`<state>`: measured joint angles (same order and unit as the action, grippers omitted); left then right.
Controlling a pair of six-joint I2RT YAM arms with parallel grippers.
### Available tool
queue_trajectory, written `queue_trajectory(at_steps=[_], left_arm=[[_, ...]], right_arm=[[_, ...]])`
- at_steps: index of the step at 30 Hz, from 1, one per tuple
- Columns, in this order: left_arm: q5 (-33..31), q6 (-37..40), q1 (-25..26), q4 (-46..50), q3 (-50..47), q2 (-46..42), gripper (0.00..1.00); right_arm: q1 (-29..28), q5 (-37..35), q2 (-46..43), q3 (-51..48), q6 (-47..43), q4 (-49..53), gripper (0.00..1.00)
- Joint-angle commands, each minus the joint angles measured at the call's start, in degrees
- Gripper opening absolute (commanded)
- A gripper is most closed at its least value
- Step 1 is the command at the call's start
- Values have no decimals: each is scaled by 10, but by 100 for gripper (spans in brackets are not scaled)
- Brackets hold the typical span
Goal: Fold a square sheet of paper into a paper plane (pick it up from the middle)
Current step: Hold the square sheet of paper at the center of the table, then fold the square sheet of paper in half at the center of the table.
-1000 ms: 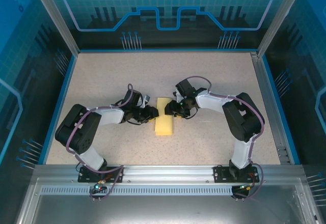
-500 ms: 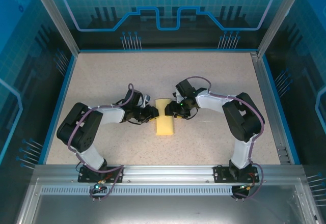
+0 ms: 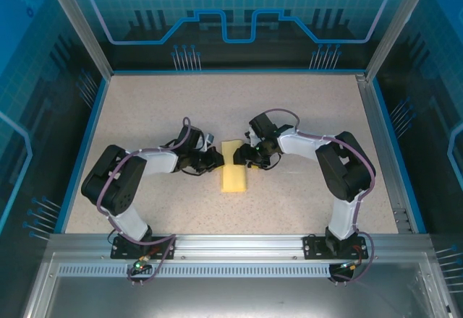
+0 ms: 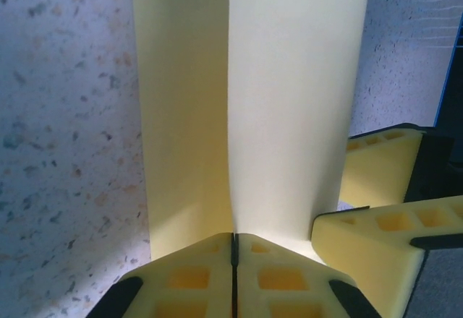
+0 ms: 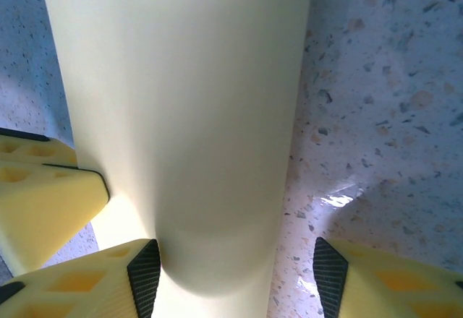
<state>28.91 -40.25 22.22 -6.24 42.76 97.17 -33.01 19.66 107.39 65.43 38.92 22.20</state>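
Observation:
The square sheet of paper (image 3: 234,177) lies in the middle of the table, pale yellow and folded over into a narrow strip. My left gripper (image 3: 219,160) is at its far left edge. In the left wrist view the gripper (image 4: 233,249) is shut, with the paper (image 4: 289,101) running into the seam between its jaws along a crease. My right gripper (image 3: 240,156) faces it from the right. In the right wrist view that gripper (image 5: 236,264) is open, and the paper's rounded fold (image 5: 181,115) bulges between its pads, against the left one.
The speckled tabletop (image 3: 159,108) is bounded by a blue rim and metal posts (image 3: 79,25). The two grippers nearly touch over the paper. The right gripper's yellow fingers (image 4: 383,181) appear in the left wrist view, and the left gripper's fingers (image 5: 43,209) in the right wrist view.
My left gripper has closed onto the paper's edge. The right gripper's jaws have widened a little. Both arms and the paper have barely shifted.

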Motion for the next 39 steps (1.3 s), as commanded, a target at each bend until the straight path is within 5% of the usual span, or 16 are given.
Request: queue_trajectory(at_steps=[1, 11, 22, 39], left_arm=[[-14, 40, -7, 38, 25, 18, 7], [-19, 43, -8, 47, 16, 19, 7], [-14, 14, -8, 21, -4, 13, 8], [-13, 19, -7, 13, -4, 33, 9]], right_arm=[[-8, -9, -3, 19, -2, 21, 63], [-7, -75, -48, 15, 5, 54, 67], [-9, -72, -55, 13, 9, 47, 66], [-9, -60, -82, 1, 13, 29, 40]])
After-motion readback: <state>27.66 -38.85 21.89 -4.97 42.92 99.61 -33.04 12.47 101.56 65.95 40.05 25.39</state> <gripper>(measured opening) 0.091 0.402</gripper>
